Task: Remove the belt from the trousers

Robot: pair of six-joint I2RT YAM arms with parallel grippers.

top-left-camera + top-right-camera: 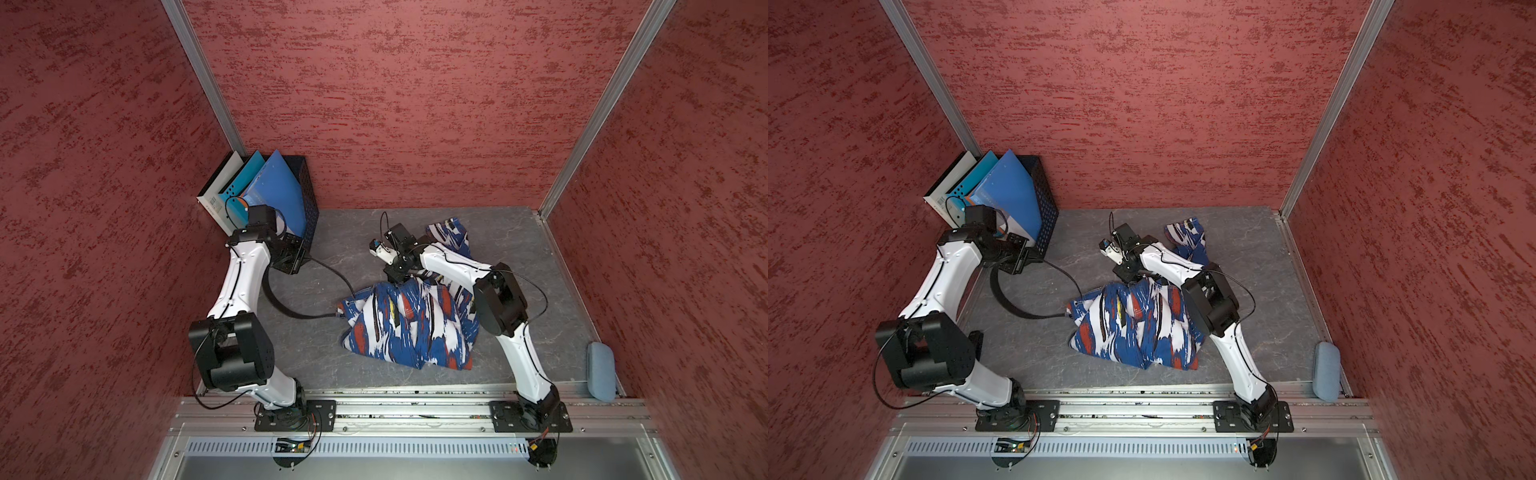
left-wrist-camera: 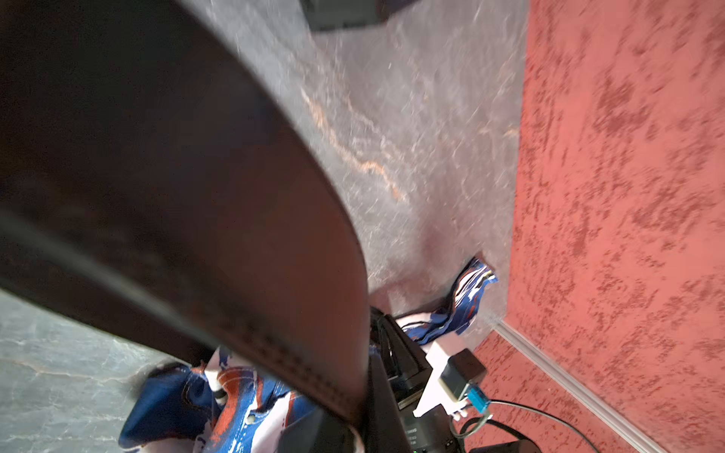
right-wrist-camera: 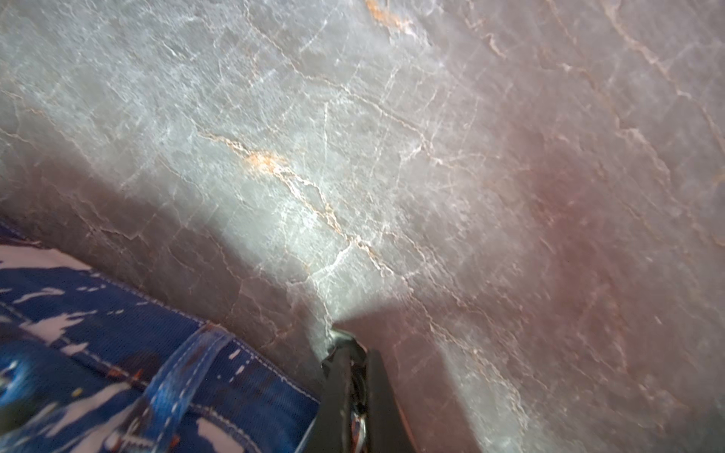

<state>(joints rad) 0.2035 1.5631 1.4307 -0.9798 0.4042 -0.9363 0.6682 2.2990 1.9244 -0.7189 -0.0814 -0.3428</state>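
The trousers (image 1: 415, 328) (image 1: 1142, 328), printed blue, white and red-orange, lie crumpled mid-table. The black belt (image 1: 282, 305) (image 1: 1007, 303) curves from their left edge across the grey table up to my left gripper (image 1: 291, 259) (image 1: 1017, 259), which is shut on it beside the crate. In the left wrist view the belt (image 2: 176, 176) fills most of the frame above the trousers (image 2: 235, 400), with my left gripper (image 2: 353, 423) clamped on it. My right gripper (image 1: 398, 277) (image 1: 1128, 277) (image 3: 349, 353) is shut on the back edge of the trousers (image 3: 98, 353), with printed cloth between its jaws.
A black perforated crate (image 1: 307, 195) holding blue folders stands in the back left corner, right behind the left gripper. A grey-blue pouch (image 1: 601, 370) lies at the front right edge. Red walls enclose three sides, and an aluminium rail (image 1: 415, 399) runs along the front.
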